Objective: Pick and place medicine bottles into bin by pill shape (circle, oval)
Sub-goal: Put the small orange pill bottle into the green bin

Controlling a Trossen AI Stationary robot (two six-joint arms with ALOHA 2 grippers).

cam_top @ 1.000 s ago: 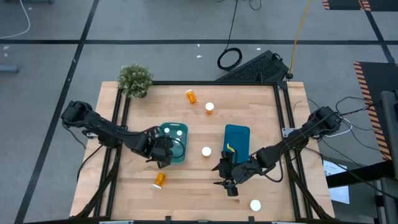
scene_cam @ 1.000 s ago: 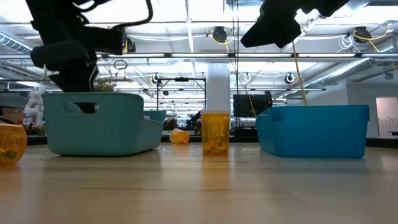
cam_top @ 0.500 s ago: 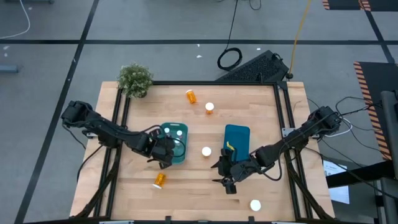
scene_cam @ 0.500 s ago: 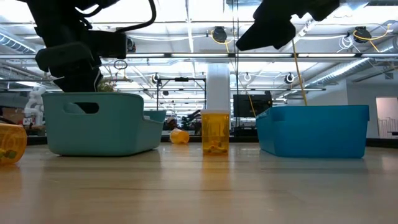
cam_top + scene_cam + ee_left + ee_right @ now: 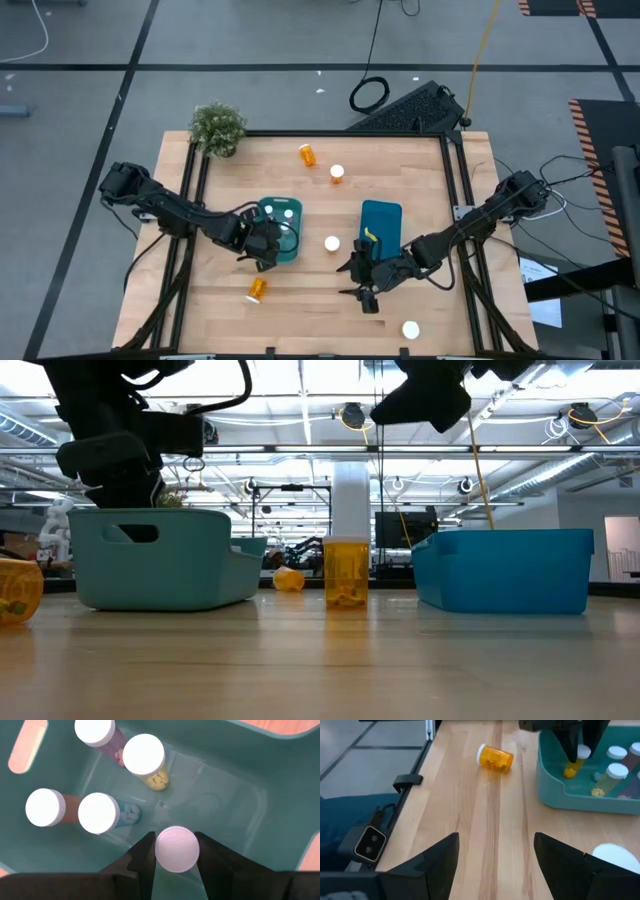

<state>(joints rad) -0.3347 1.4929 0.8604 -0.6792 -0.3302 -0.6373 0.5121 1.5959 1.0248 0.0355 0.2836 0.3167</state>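
Four capped bottles [image 5: 98,813] already lay in your teal bin [image 5: 280,245]; your left gripper [image 5: 176,851], over its near end, clenched a fifth bottle [image 5: 177,848]. Your right gripper [image 5: 495,851] hovered spread near the blue bin [image 5: 381,222].

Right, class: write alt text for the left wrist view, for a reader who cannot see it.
The left gripper holds a white-capped medicine bottle between its two dark fingers, above the inside of a teal bin. Four more white-capped bottles already stand in the bin, with pills visible inside some. A strip of wooden table shows past the bin's rim.
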